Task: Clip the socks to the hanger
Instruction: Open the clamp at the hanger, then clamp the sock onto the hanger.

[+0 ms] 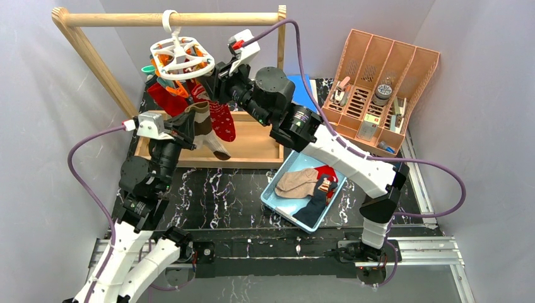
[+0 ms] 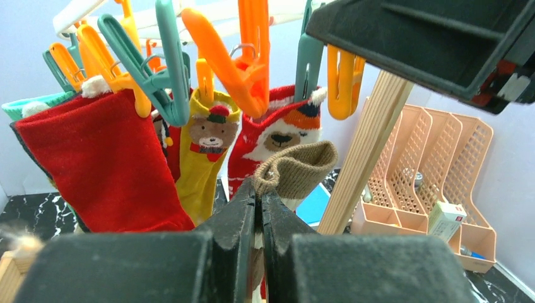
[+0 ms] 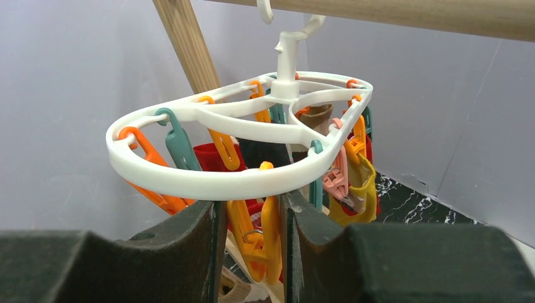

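Two holds: my left gripper (image 2: pixel 258 194) clamps tight on the tan sock (image 2: pixel 299 165), my right gripper (image 3: pixel 252 208) nips an orange clip (image 3: pixel 271 230).

Bright, even light; soft shadows; near foreground blurred in wrist views

Looking down from high behind the near edge of the black marbled table (image 1: pixel 221 189). Peering up close from each wrist: left toward clipped fabric socks (image 2: pixel 101 164), right toward the white plastic ring-shaped hanger (image 3: pixel 208 183), overlapping the overhead view.
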Action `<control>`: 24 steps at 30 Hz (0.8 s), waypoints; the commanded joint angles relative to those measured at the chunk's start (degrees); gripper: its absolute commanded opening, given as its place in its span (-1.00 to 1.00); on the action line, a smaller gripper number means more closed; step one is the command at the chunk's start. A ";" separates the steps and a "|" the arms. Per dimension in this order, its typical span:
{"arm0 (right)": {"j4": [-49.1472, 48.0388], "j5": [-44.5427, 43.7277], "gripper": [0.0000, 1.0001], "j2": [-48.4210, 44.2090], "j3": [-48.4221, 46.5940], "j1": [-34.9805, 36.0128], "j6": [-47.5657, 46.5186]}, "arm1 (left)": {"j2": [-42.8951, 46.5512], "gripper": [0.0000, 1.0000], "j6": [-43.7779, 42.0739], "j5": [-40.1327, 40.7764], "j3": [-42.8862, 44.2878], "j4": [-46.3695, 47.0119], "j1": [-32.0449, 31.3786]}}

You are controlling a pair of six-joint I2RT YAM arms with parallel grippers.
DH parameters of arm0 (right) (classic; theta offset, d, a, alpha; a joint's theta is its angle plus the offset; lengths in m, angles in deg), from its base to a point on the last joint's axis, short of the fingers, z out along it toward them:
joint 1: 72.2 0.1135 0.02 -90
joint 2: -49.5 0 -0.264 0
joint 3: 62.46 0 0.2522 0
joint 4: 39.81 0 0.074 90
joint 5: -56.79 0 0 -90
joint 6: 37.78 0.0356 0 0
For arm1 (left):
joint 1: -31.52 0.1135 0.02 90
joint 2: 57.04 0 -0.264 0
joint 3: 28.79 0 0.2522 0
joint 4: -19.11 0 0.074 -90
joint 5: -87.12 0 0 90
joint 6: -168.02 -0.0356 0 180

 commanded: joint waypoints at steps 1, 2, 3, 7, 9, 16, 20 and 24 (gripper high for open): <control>-5.13 -1.57 -0.97 -3.12 1.04 0.19 1.79 | -1.09 -1.00 2.80 -0.02 3.04 3.19 -0.32; -5.30 -1.57 -0.97 -3.11 1.20 0.19 1.99 | -1.27 -1.00 3.05 -0.38 3.09 3.30 -0.32; -5.43 -1.62 -0.97 -3.16 1.38 0.19 2.24 | -1.47 -1.00 3.31 -0.67 3.21 3.32 -0.32; -5.84 -1.77 -0.97 -3.11 1.77 0.19 2.73 | -2.11 -1.00 4.43 -1.38 3.46 3.32 -0.32; -6.05 -1.81 -0.97 -3.07 1.89 0.16 2.93 | -2.45 -1.00 4.54 -1.49 3.61 3.19 -0.32; -6.27 -1.76 -0.97 -2.87 2.04 0.15 3.60 | -3.14 -1.00 4.70 -1.03 4.15 3.23 -0.32; -6.28 -1.53 -0.97 -2.85 2.32 0.19 3.82 | -3.39 -1.00 4.85 -0.88 4.36 3.39 -0.32; -6.29 -1.46 -0.97 -2.80 2.46 0.19 3.82 | -3.60 -1.00 4.98 -0.92 4.68 3.65 -0.32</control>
